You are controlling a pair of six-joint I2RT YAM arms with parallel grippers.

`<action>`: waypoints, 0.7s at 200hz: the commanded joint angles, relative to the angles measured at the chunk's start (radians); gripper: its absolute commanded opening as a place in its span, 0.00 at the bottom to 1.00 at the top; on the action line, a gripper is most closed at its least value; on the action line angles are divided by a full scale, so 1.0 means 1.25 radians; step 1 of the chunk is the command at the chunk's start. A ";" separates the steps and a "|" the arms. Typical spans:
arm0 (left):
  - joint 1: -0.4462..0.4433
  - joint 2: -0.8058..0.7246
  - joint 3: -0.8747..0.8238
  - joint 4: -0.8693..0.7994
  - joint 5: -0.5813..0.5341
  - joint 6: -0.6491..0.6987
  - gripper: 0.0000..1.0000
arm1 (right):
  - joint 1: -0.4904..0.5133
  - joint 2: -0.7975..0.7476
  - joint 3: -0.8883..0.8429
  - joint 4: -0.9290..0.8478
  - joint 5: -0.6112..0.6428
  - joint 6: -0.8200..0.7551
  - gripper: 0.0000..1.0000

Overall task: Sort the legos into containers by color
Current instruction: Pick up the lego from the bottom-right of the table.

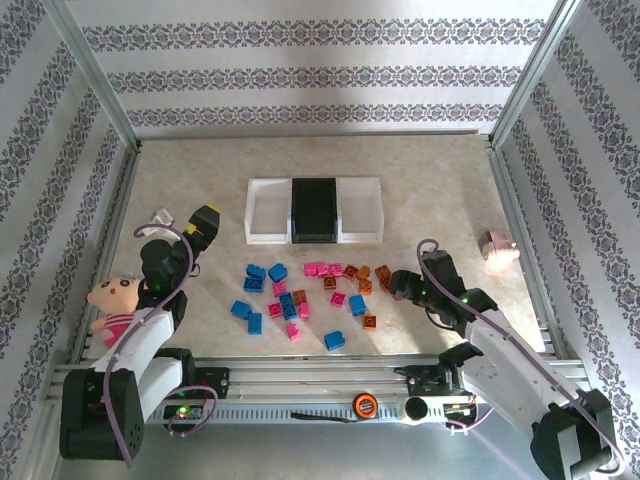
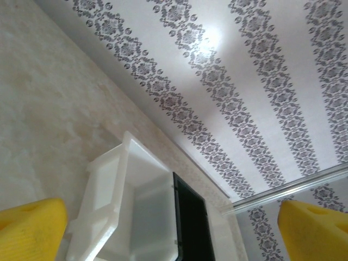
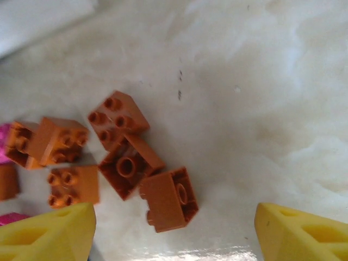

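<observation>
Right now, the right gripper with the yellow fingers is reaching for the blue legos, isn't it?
Not quite. The right gripper does have yellow fingers, but the bricks just in front of it are orange-brown legos, not blue ones. The right wrist view shows this.

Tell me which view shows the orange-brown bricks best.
The right wrist view: the orange-brown bricks lie close up, studs and undersides distinct. The top external view gives them as small specks. The left wrist view faces the trays.
</observation>
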 commanded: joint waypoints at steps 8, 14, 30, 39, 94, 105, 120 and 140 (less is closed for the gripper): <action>0.008 -0.028 -0.011 -0.020 -0.020 -0.027 0.99 | 0.014 0.082 0.007 0.007 -0.006 -0.029 0.71; 0.008 -0.026 -0.015 -0.011 -0.022 -0.035 0.99 | 0.018 0.102 0.015 0.010 -0.007 -0.034 0.70; 0.009 -0.014 -0.030 0.028 -0.029 -0.074 0.99 | 0.031 0.142 0.038 0.008 -0.009 -0.048 0.65; 0.009 -0.003 -0.036 0.049 -0.030 -0.088 0.99 | 0.040 0.157 0.046 0.007 -0.007 -0.053 0.63; 0.012 0.047 0.000 0.031 0.038 -0.073 0.99 | 0.055 0.208 0.081 0.006 0.004 -0.066 0.59; 0.012 0.049 0.003 0.030 0.050 -0.073 0.99 | 0.055 0.218 0.085 0.007 0.005 -0.063 0.59; 0.014 0.049 0.020 0.010 0.075 -0.051 0.99 | 0.055 0.233 0.089 0.005 0.006 -0.056 0.59; 0.014 0.044 0.045 -0.046 0.092 -0.020 0.99 | 0.057 0.246 0.091 0.000 0.016 -0.049 0.56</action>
